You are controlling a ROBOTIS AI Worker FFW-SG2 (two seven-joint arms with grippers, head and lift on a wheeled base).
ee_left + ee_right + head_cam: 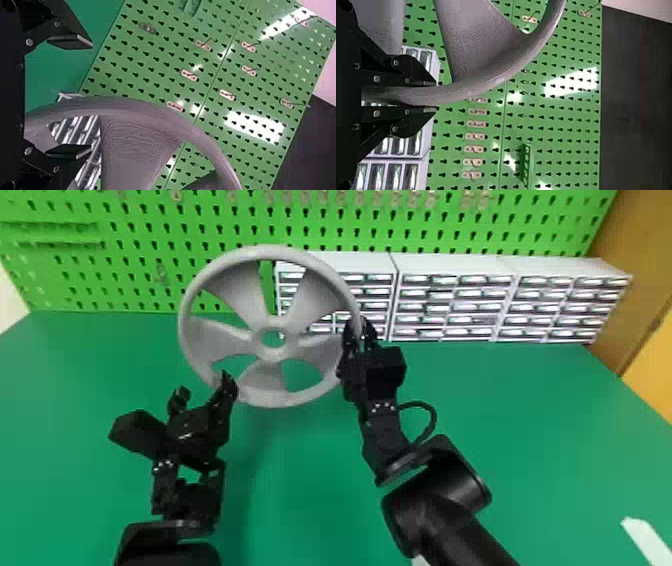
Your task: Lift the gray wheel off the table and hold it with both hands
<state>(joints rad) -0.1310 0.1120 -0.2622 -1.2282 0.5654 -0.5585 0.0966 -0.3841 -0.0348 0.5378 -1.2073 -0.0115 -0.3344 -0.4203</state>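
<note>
"Where is the gray wheel (265,382) in the head view?"

"Upper half of the frame, left of centre, seemingly clear of the table (300,490). The right gripper (360,327) pinches the rim (285,400) on the wheel's right side."

"And the left gripper (204,387)?"

"Spread wide by the lower-left rim. That smooth curve, away from the broad spokes (250,297), looks the best place for it to close."

"What does the left wrist view add?"

"Its fingers are well apart, and fine ridges on the wheel suggest stiff, fairly light plastic, with a little grip to it."

"And the right wrist view?"

"The rim lies snugly between the right gripper's fingers. One narrow pinch might let the wheel pivot, so a second firm but gentle hold should steady it."
</note>
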